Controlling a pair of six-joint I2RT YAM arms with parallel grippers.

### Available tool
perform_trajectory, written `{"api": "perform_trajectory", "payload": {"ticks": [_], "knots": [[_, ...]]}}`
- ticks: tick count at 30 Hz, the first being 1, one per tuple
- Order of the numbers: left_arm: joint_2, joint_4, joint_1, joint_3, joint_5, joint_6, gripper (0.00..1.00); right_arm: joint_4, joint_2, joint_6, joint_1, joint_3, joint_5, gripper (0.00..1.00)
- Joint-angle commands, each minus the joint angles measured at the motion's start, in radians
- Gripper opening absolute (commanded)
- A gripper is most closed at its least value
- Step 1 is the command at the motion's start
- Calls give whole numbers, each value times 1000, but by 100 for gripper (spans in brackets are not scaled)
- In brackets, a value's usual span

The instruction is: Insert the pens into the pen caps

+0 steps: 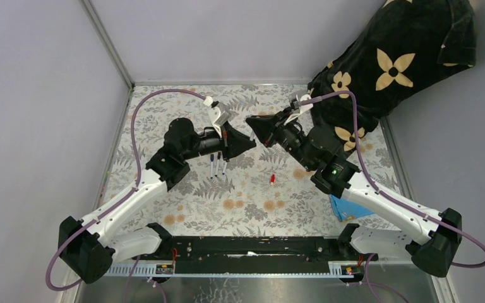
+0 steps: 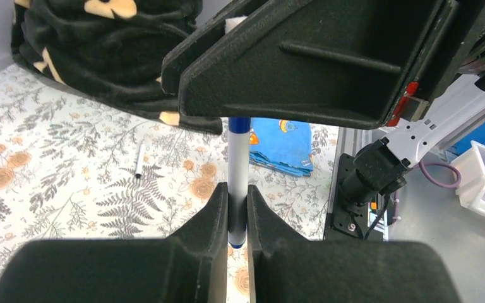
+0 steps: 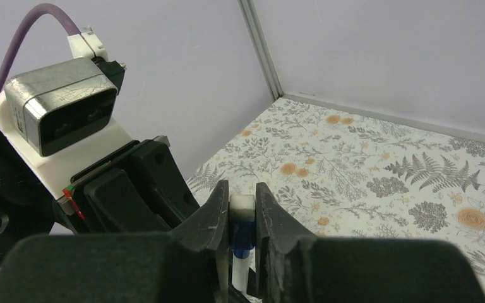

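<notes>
While left gripper and right gripper pinch one pen, lilac walls enclose the floral table.

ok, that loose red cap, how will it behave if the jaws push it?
The red cap looks tiny, so probably very light: a push would likely skid or roll it. It lies alone on the flat table, so nothing would stop it. Probably stiff plastic.

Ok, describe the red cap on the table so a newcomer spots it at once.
Look at the floral table and go to its middle. To the right of the white pens lying side by side, the red cap lies alone on the pattern. It is the only red thing there and is far shorter than those pens.
</notes>
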Motion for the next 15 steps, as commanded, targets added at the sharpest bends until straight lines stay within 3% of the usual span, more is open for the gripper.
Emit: {"api": "perform_trajectory", "payload": {"ticks": [1, 15], "knots": [[5, 127, -4, 64, -7, -19, 0, -155, 55, 30, 7, -71, -106, 0], [-16, 167, 37, 78, -58, -34, 0, -83, 102, 230, 69, -359, -230, 0]]}}
